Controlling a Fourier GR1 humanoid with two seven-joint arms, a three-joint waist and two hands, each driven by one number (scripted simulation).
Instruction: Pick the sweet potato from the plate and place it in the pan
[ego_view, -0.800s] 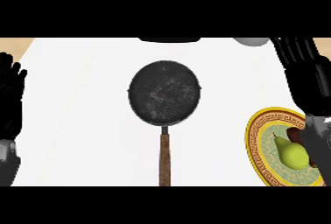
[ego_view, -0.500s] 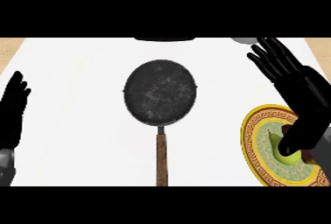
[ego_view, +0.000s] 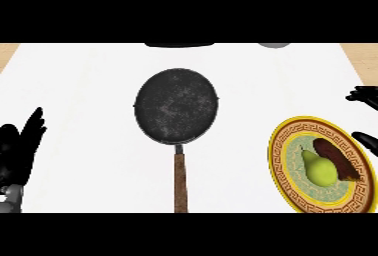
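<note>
Right hand (ego_view: 367, 97) shows only as dark fingertips at the right edge of the frame, mid-height, with one more finger (ego_view: 367, 140) lower down, just right of the plate's rim. Fingers look straight and spread, holding nothing, so I read it as released. It's above and right of the plate, not touching the food.

My left hand (ego_view: 21, 150) is at the left edge, lower-left of the frame, fingers pointing up and relaxed, resting, holding nothing. Grey forearm piece sits just under it at the lower-left corner.

Sweet potato (ego_view: 336, 159) is on the plate (ego_view: 284, 172), lower right of the frame. Dark reddish-brown, lying diagonally, on the right half of the plate's green centre. A yellow-green pear (ego_view: 319, 170) lies just left of it, touching or nearly so; can't tell which. Plate has a yellow rim with a brown key-pattern band; its lower part is cut off by the frame's edge.

Pan (ego_view: 176, 106) is centre frame, dark, nothing in it, wooden handle (ego_view: 180, 182) running straight down to the bottom edge. Pan and plate are apart, white table (ego_view: 88, 70) between them.

Top edge: a dark object (ego_view: 179, 45) and a grey one (ego_view: 275, 45), both cut off, can't identify.
</note>
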